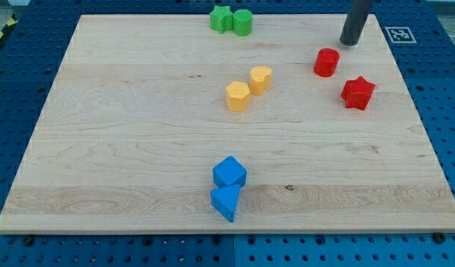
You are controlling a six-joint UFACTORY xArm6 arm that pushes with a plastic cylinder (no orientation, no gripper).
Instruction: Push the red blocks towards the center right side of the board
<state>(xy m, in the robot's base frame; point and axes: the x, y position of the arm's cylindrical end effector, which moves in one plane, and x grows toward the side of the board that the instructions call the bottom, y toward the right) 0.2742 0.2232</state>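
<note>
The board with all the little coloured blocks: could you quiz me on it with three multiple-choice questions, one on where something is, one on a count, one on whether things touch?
1. Where are the green blocks? A) the view's top edge B) the view's bottom C) the view's right edge
2. How many blocks lie on the board? A) six B) eight C) ten
3. Is my tip touching the red cylinder? A) yes B) no, a gap shows

Answers:
1 A: green star and green cylinder sit at the top.
2 B: four colours, two each.
3 B: my tip stands apart, up-right of the red cylinder.
</note>
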